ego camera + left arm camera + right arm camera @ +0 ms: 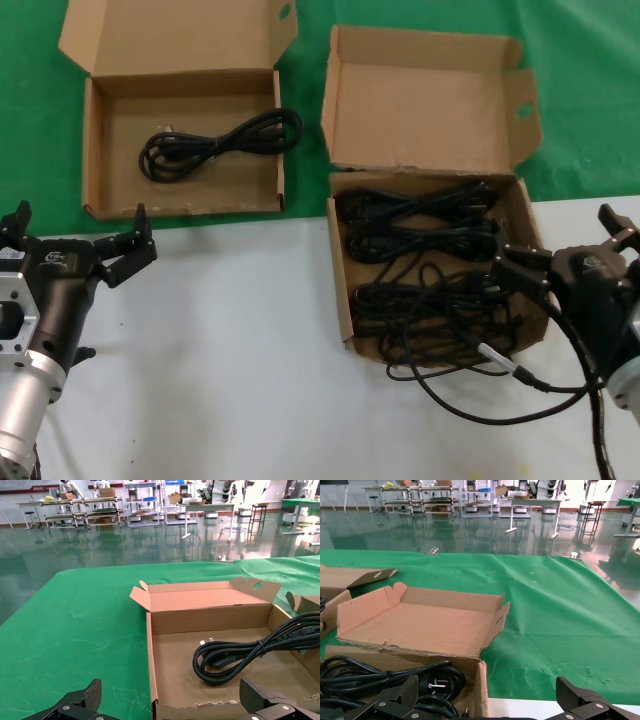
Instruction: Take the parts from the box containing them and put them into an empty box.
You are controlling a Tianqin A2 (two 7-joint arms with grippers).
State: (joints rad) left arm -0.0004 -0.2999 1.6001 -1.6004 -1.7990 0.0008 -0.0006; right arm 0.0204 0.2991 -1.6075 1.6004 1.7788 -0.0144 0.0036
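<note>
Right tool (560, 262), wide open and empty, hovers just above the cords (425, 250).

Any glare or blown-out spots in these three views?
Head view: even light, only a soft shadow on the white table. Left wrist view: the shiny floor mirrors racks and lamps, while the cord reads clear. Right wrist view: bright glare on the floor at far right.

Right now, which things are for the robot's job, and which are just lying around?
For the job:
- cord bundles in the full box
- one cord already in the other box
- left gripper, open
- right gripper, open

Just lying around:
- robot's own silver-tipped cable
- green cloth
- white tabletop
</note>
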